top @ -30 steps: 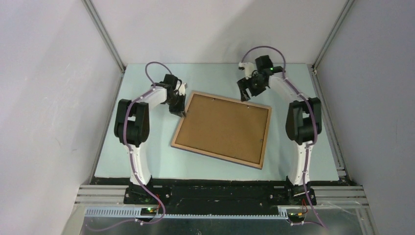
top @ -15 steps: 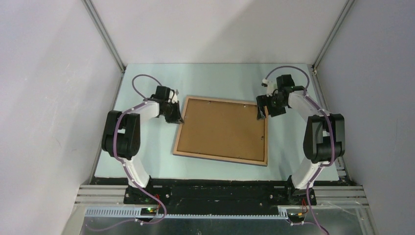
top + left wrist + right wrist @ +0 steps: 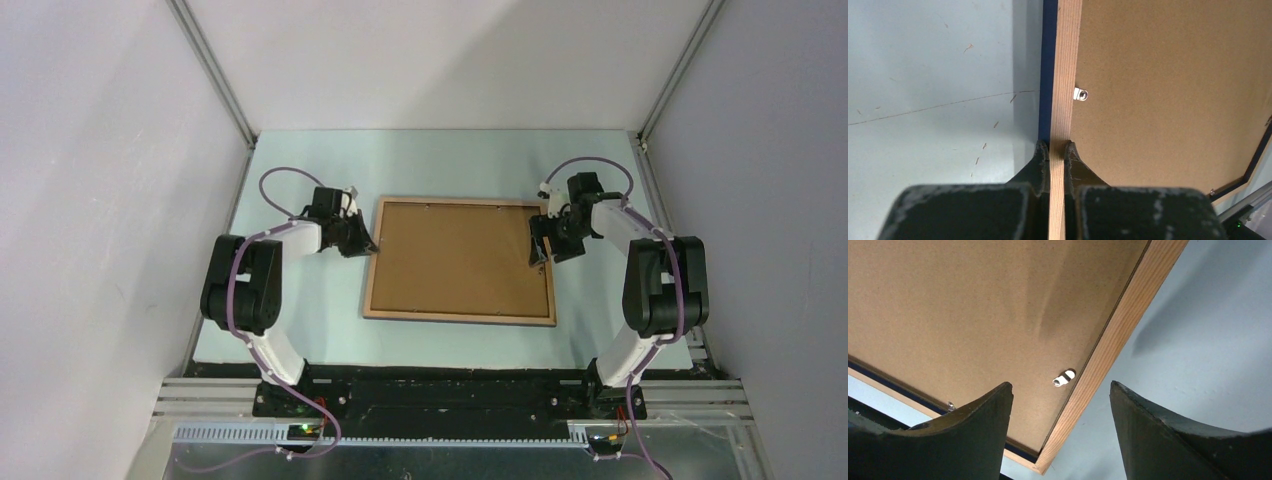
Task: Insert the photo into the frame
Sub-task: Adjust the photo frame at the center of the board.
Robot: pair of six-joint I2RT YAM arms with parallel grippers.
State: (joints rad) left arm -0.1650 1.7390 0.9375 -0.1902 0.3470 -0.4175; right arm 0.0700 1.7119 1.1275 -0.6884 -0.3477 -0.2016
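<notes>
The frame (image 3: 458, 319) lies back side up in the middle of the table, with the brown backing board (image 3: 460, 255) set in it. The photo is hidden. My left gripper (image 3: 368, 243) is shut on the frame's left wooden border (image 3: 1068, 75), one finger on each side, and the blue front edge shows beside it. My right gripper (image 3: 538, 245) is open above the frame's right border (image 3: 1128, 315) near its middle, holding nothing. In the right wrist view its fingers straddle a small metal tab (image 3: 1064, 378) and the border.
Another metal tab (image 3: 1080, 94) sits on the backing board (image 3: 1168, 90) by the left border. The pale green table (image 3: 300, 320) is enclosed by white walls left, back and right. Both arm bases stand at the near edge.
The frame has turned from skewed to square with the table, still held on its left border by my left gripper. My right gripper has come down from the back to the frame's right edge.
</notes>
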